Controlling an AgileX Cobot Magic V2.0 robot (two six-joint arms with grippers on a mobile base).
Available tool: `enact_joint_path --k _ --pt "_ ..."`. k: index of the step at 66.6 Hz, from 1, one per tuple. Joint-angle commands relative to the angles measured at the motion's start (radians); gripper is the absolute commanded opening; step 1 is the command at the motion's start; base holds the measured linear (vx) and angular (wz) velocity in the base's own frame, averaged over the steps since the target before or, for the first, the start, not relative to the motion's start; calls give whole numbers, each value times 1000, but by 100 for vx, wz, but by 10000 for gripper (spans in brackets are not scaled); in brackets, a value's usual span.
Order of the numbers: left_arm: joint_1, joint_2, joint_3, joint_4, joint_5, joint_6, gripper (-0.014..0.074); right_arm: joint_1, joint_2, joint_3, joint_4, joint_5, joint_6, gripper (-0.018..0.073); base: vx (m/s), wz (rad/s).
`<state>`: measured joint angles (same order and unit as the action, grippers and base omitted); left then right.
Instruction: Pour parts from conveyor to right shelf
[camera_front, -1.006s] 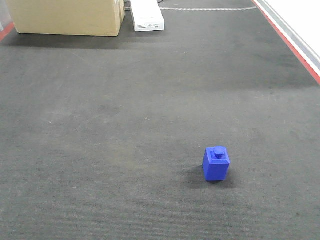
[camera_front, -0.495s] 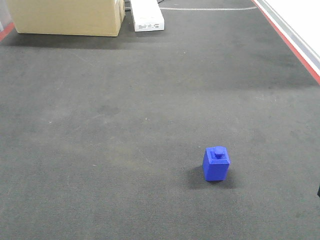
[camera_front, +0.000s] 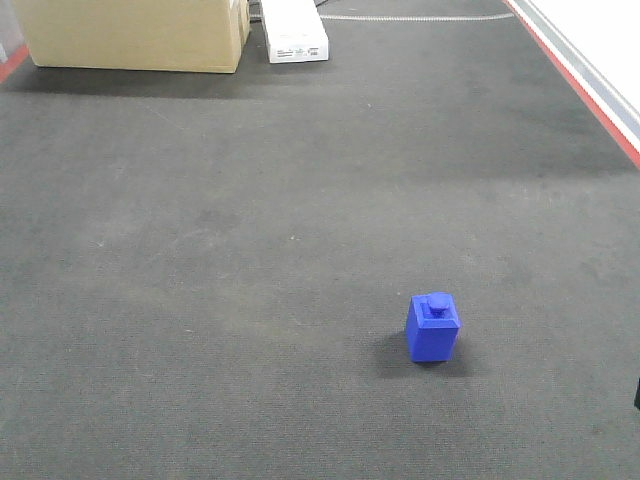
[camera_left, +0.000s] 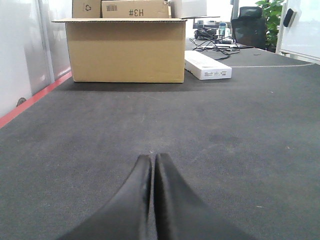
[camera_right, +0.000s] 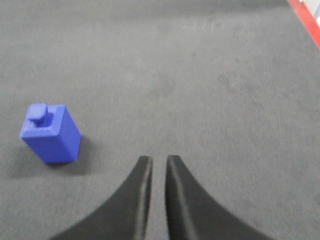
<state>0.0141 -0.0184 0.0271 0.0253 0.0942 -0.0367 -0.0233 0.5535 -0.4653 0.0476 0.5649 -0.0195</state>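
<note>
One blue block (camera_front: 433, 327) with a round stud on top stands upright on the dark grey conveyor belt (camera_front: 250, 200), right of centre and near the front. In the right wrist view the block (camera_right: 50, 133) sits ahead and well to the left of my right gripper (camera_right: 159, 159). That gripper hangs over bare belt, its jaws nearly shut with a thin gap and nothing between them. My left gripper (camera_left: 152, 157) is shut and empty, well above the belt. The right shelf is out of view.
A cardboard box (camera_front: 130, 35) and a flat white box (camera_front: 293, 30) stand at the belt's far end; both show ahead in the left wrist view, cardboard box (camera_left: 125, 50) and white box (camera_left: 207, 65). Red strips (camera_front: 585, 85) edge the belt.
A dark sliver has come in at the right edge of the exterior view. The blue block has not moved.
</note>
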Motion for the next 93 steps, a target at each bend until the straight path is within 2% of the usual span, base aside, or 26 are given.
enact_joint_path --k 1,14,23,31,41,54,74,83,93 --pt "5 -6 -19 -6 -69 -7 -6 1 29 -57 -6 -19 -8 213 0 0" --pt "13 -6 -19 -6 -69 -7 -6 7 82 -92 -4 -2 -16 407 0 0" --pt "14 -6 -19 -6 -69 -7 -6 95 143 -140 -19 50 -69 468 0 0" --pt "14 -7 -19 -6 -69 -7 -6 153 232 -201 -48 109 -12 473 0 0" --pt "26 -7 -19 -6 -69 -7 -6 163 368 -302 -34 151 60 473 0 0" --pt "50 -7 -19 -6 -69 -7 -6 163 559 -461 135 231 33 473 0 0" --pt "57 -7 -19 -6 -69 -7 -6 169 731 -589 194 267 2 472 0 0" --pt "57 -7 -18 -6 -69 -7 -6 266 795 -642 139 262 19 472 0 0" --pt "57 -7 -18 -6 -69 -7 -6 353 886 -708 37 274 149 472 0 0"
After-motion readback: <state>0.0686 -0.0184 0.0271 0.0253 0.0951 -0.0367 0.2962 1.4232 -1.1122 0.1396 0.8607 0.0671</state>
